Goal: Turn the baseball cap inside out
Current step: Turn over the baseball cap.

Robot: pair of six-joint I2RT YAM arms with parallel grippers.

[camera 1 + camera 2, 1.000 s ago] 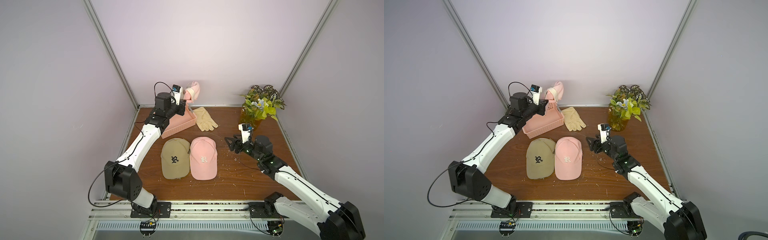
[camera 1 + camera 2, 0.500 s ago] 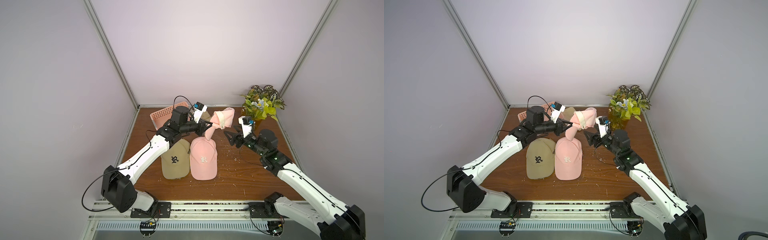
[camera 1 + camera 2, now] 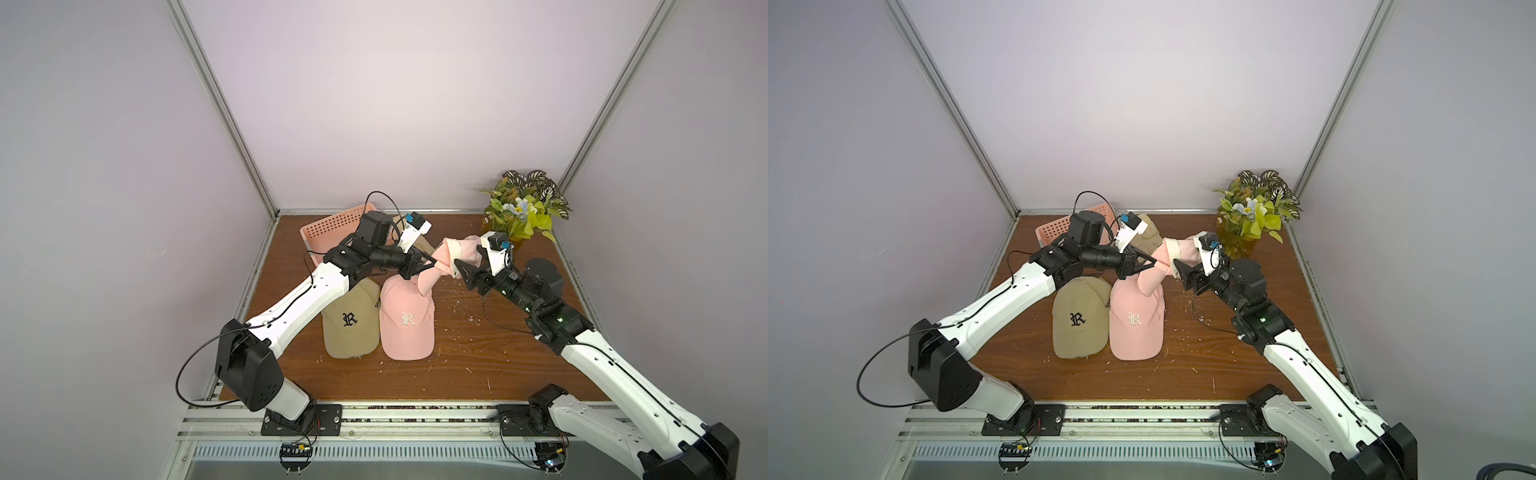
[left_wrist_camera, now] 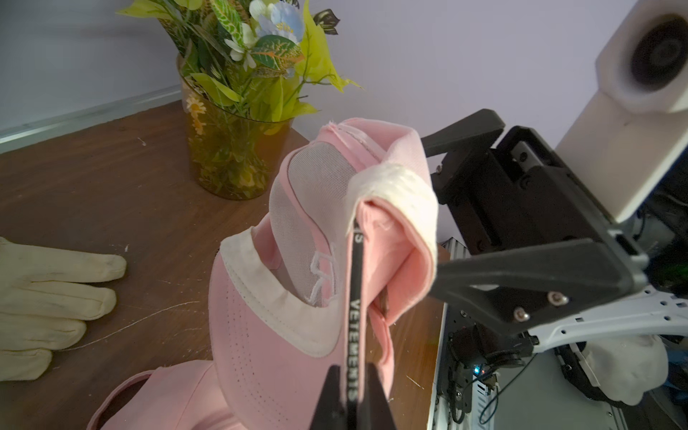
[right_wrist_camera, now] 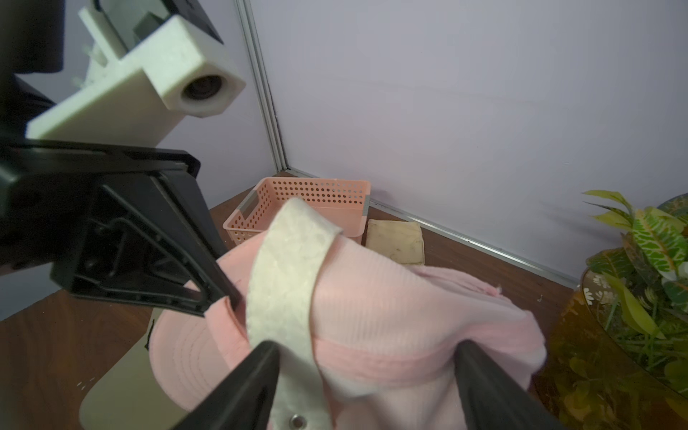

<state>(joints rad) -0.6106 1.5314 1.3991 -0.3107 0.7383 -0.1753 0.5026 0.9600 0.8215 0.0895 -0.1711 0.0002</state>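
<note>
The counter (image 3: pixel 478 365) carried a pink basket (image 3: pixel 332 218) at the rear, a potted plant (image 3: pixel 525 208) in the far corner, and a tan cap (image 3: pixel 349 328) and a pink cap (image 3: pixel 407 328) lying side by side, right side out, with a cream glove (image 4: pixel 56 298) beyond them. The held cap (image 3: pixel 465 251), also pink, hung clear of the counter between the two arms. The left pincer (image 3: pixel 434 262) was pressed together on that cap's black strap (image 4: pixel 353 298). The right pincer (image 3: pixel 469 258) stood spread, one finger on each side of the bunched crown, with no closed grip visible. Progress is judged partial: the white sweatband (image 4: pixel 283 312) and mesh lining (image 4: pixel 312 193) lay exposed, yet the crown was crumpled and not clearly pushed through. A right-side grip and a final pull are judged outstanding. Only the left wrist view showed the strap lettering and the lining. Only the right wrist view showed a metal snap (image 5: pixel 296 420). Only the top views showed both spare caps whole.
</note>
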